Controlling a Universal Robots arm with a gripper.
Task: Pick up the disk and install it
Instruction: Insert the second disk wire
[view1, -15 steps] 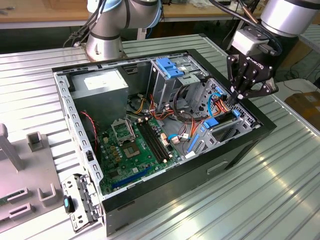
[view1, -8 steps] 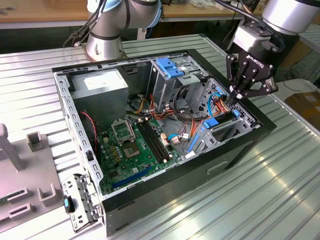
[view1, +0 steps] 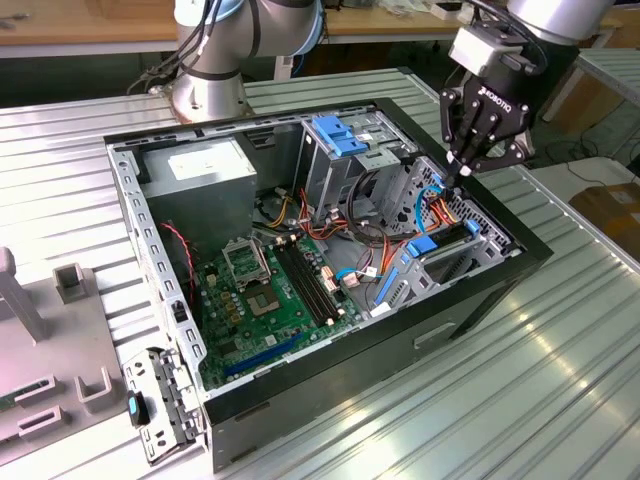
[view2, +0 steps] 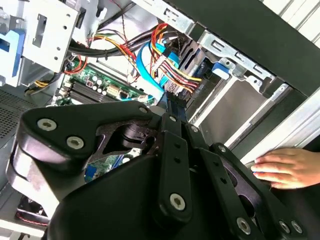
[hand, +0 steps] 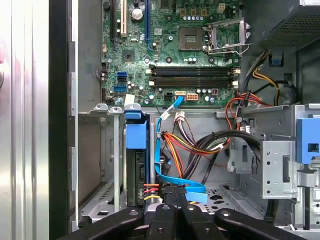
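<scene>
Claw (hand: 170, 202) fingers are drawn together, tips down among the blue ribbon cable (hand: 172, 175) and the red and yellow wires at the disk's (hand: 136, 175) end. That disk already sits edge-up in its bay, blue rail (hand: 136, 131) showing, by the case's side wall. Beyond lie the motherboard (hand: 175, 50) and power supply (view1: 205, 170). A hand (view2: 287, 167) rests on the table edge. My worry: pressing here could pinch or tear a cable against the drive, or bend a connector, since the tips are crowded by wiring.
</scene>
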